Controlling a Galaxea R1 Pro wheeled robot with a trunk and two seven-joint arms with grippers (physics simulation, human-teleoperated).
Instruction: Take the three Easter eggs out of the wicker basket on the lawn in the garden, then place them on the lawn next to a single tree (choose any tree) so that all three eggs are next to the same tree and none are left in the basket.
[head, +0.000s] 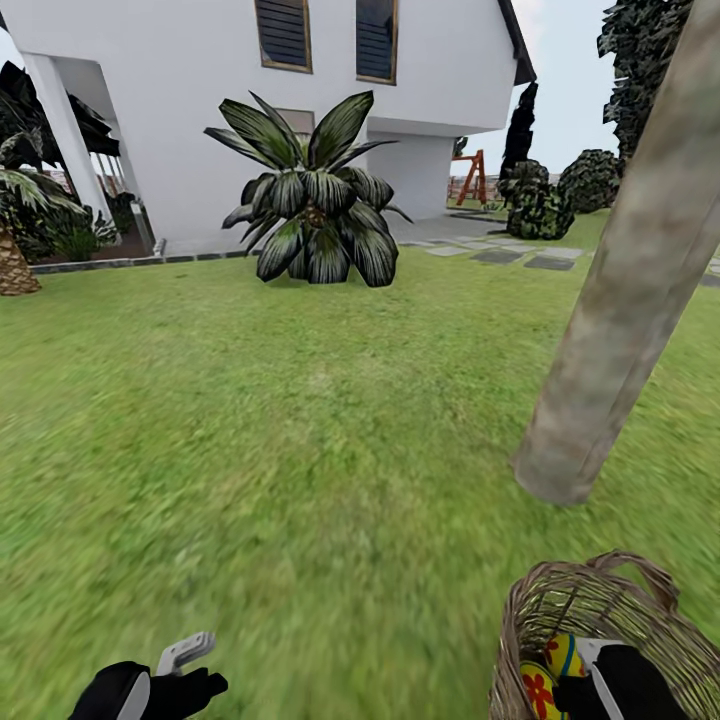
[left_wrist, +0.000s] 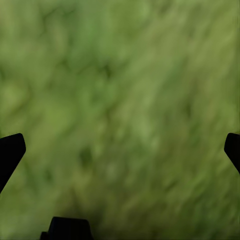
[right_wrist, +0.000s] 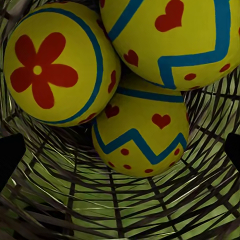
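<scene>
We see right fingers (right_wrist: 10, 157) spread apart inside wicker basket (right_wrist: 65, 200), clamping nothing. Three Easter eggs (right_wrist: 142, 135) just ahead, piled touching. Risk we judge: fingers closing on round pile squeeze egg aside. Left fingers (left_wrist: 11, 150) apart over lawn (left_wrist: 120, 100). Tree (head: 620, 300) near basket.

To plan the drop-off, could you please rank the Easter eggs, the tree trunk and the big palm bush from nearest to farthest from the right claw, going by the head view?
1. Easter eggs: in the wicker basket, right beside the right claw.
2. Tree trunk: just beyond the basket, on the lawn.
3. Palm bush: far across the grass, by the house.
</scene>
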